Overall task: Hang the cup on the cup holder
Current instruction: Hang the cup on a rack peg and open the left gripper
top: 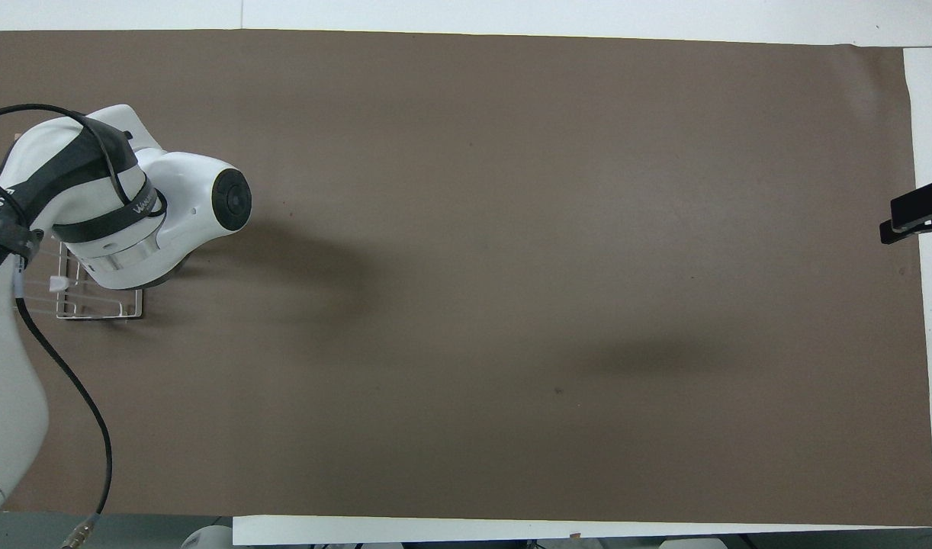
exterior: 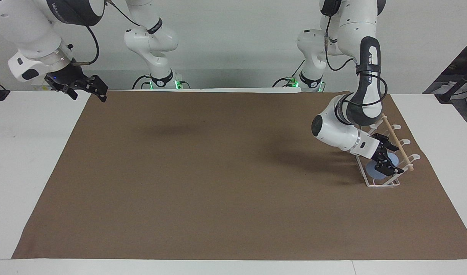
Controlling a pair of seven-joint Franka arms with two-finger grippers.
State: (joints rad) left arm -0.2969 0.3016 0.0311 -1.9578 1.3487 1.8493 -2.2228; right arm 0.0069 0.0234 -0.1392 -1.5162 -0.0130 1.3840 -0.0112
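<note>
The light-blue cup [exterior: 372, 170] lies low in the white wire cup holder [exterior: 382, 184], its round end showing between the wires below the wooden dowel [exterior: 396, 143]. My left gripper [exterior: 394, 159] is open over the holder, right beside the cup, with nothing between its fingers. In the overhead view the left arm's wrist hides the cup and the gripper; only a corner of the holder [top: 92, 305] shows. My right gripper [exterior: 99, 91] waits in the air over the mat's edge at the right arm's end and shows in the overhead view [top: 904, 219].
A brown mat [exterior: 218, 172] covers most of the white table [exterior: 27, 152]. The cup holder stands on the mat near its edge at the left arm's end. Nothing else stands on the mat.
</note>
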